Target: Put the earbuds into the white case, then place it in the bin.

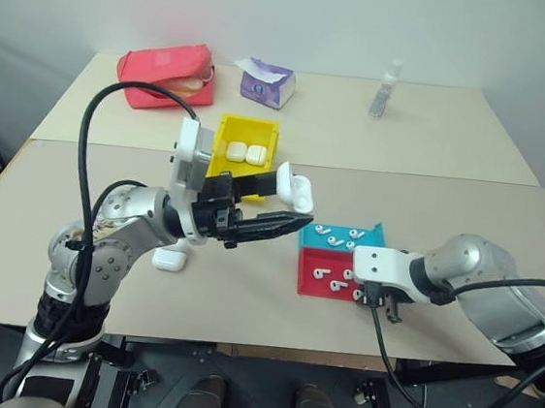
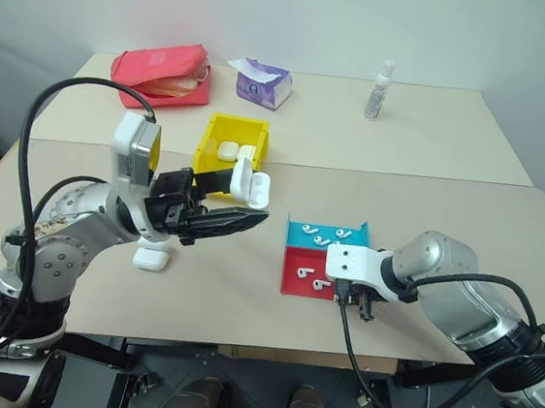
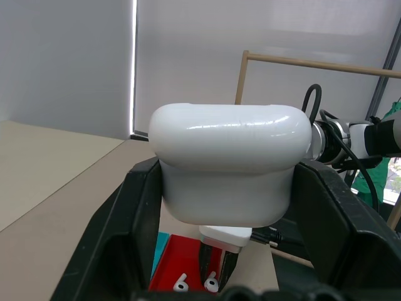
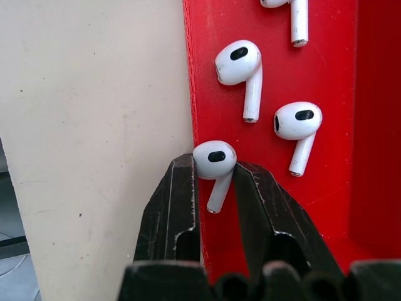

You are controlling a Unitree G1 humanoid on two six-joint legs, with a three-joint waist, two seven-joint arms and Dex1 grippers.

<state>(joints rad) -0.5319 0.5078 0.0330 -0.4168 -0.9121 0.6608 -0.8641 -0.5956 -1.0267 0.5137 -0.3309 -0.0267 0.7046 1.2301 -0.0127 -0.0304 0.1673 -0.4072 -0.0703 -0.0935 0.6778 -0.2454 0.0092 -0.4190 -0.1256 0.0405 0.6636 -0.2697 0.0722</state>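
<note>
Beige table [image 1: 242, 303]: L gripper [image 1: 295, 226] clamped on open white case [image 1: 294, 189], held up. R gripper [image 4: 216, 179] closing on one earbud [image 4: 215, 164] over red tray [image 4: 326, 188]; yellow bin [image 1: 233, 134] beyond L gripper.

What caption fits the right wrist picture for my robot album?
Right end effector closing around one earbud at the red tray's edge.

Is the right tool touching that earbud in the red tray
Touching. The right wrist view shows the right tool with both fingers closing against the earbud's head at the red tray edge.
</note>
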